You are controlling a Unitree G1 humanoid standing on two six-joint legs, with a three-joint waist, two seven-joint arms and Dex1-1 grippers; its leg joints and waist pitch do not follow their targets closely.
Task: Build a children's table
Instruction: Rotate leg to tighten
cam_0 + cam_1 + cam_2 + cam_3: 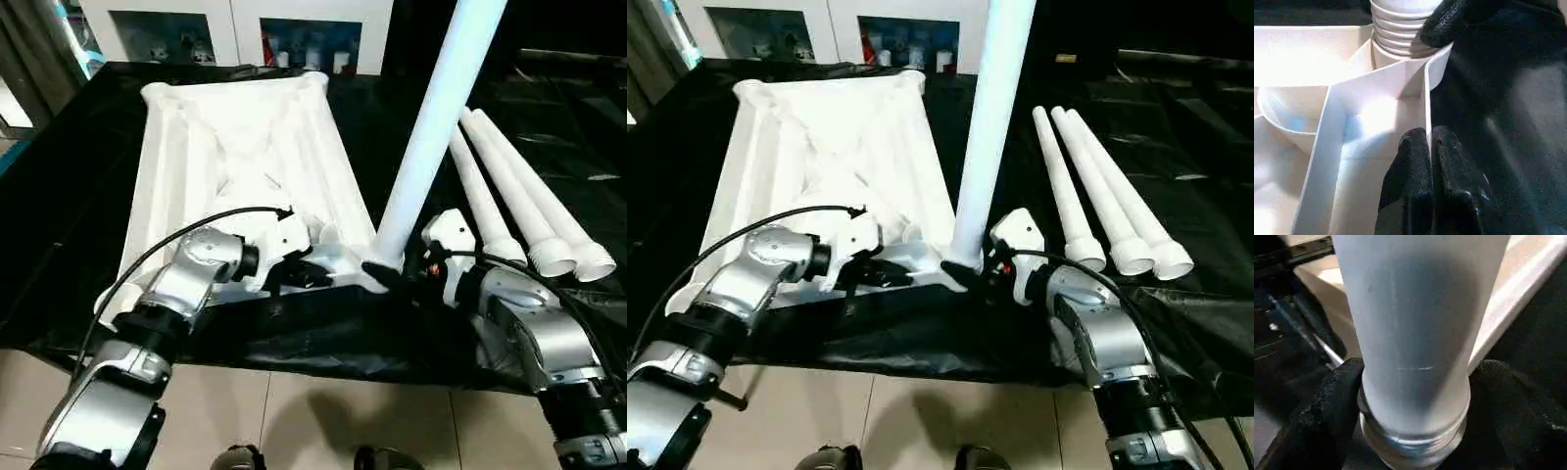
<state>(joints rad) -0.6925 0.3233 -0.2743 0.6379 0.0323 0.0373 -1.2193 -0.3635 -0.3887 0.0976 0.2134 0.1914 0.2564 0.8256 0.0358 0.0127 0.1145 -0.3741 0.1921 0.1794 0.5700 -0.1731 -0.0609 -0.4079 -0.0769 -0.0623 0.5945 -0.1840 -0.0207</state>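
The white table top (245, 166) lies upside down on a black sheet (78, 196) that covers the counter, so its ribs and X-shaped braces face up. 1 white leg (431, 127) stands upright in the near corner socket (1400, 73) on the robot's right side — its ribbed end sits down in the round cup there.

The left tool (1430, 161) is pressed together, pinching a thin wall of the table top just beside that socket. Its 2 black fingers (1410, 166) sit on either side of the wall's edge.

The right tool (1415, 396) is spread wide around the bottom of the standing leg, with 1 black finger (1337, 396) on each side, close against the leg near its ribbed end.

3 more white legs (519, 206) lie side by side on the black sheet to the robot's right of the table top — their wide open ends point toward the robot.

Beyond the counter there is a white cabinet (235, 29) with glass doors.
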